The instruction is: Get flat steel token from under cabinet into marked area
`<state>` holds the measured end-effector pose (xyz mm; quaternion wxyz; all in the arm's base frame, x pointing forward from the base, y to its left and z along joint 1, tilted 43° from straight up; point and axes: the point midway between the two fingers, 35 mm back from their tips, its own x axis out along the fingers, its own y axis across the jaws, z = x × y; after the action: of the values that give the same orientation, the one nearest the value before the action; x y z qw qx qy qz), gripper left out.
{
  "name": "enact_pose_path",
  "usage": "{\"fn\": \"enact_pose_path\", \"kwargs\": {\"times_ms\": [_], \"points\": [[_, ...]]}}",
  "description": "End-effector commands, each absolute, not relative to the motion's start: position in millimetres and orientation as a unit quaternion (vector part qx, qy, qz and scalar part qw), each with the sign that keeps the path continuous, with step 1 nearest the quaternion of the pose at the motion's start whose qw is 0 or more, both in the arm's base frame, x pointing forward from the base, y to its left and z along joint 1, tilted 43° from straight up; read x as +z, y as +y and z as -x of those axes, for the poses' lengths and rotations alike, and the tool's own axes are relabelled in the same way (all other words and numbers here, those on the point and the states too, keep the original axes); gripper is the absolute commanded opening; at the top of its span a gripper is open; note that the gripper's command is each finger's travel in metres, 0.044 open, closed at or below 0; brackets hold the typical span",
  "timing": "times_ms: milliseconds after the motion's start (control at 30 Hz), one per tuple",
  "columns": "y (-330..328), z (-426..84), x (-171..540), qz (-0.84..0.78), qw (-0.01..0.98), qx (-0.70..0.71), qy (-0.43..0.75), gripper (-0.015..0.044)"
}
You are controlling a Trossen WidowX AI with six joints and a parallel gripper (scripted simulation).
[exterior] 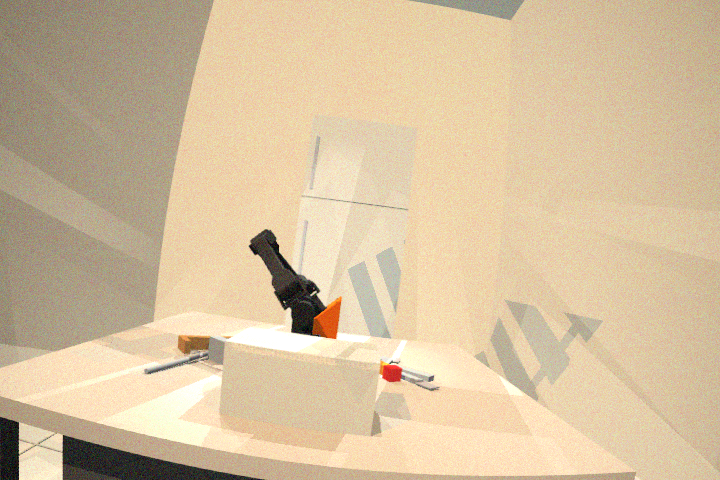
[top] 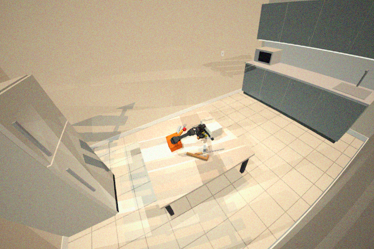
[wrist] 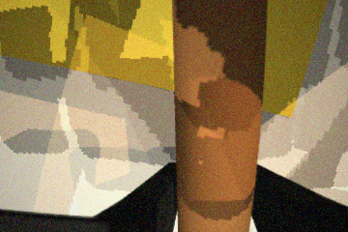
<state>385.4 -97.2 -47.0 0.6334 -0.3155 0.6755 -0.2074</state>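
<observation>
The cabinet (top: 214, 128) (exterior: 298, 387) is a pale box near the back of the table in the top view and in front in the exterior view. My gripper (top: 200, 135) (wrist: 211, 171) is low beside it, shut on a brown round handle (wrist: 217, 159). The handle runs up the middle of the wrist view between the black fingers; its far end is out of frame. A yellow surface (wrist: 145, 72) shows behind the handle; I cannot tell whether it is the marked area or part of a tool. The cabinet hides my gripper in the exterior view. I cannot see the token or the vent slots.
The orange base block (top: 173, 143) (exterior: 329, 322) is under the arm. A brown wooden piece (top: 197, 156) (exterior: 193, 343) and a thin grey rod (top: 218, 150) (exterior: 171, 363) lie to one side. A red-ended stick (top: 184, 129) (exterior: 392, 373) and grey bars (exterior: 418, 375) lie on the other.
</observation>
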Motion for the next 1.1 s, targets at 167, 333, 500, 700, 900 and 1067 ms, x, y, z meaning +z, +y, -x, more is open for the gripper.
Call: {"fn": "enact_pose_path", "kwargs": {"times_ms": [167,333,500,700,900,1067], "points": [[-98.7,-375.4,-47.4,0.315,0.632,-0.206,0.678,0.0],[-99.4,-370.9,-46.7,0.315,0.632,-0.206,0.678,0.0],[-100.1,-366.3,-46.0,0.315,0.632,-0.206,0.678,0.0],[-100.9,-360.7,-45.2,0.315,0.632,-0.206,0.678,0.0],[-101.8,-355.0,-44.4,0.315,0.632,-0.206,0.678,0.0],[-102.6,-350.2,-43.7,0.315,0.631,-0.206,0.678,0.0]]}}
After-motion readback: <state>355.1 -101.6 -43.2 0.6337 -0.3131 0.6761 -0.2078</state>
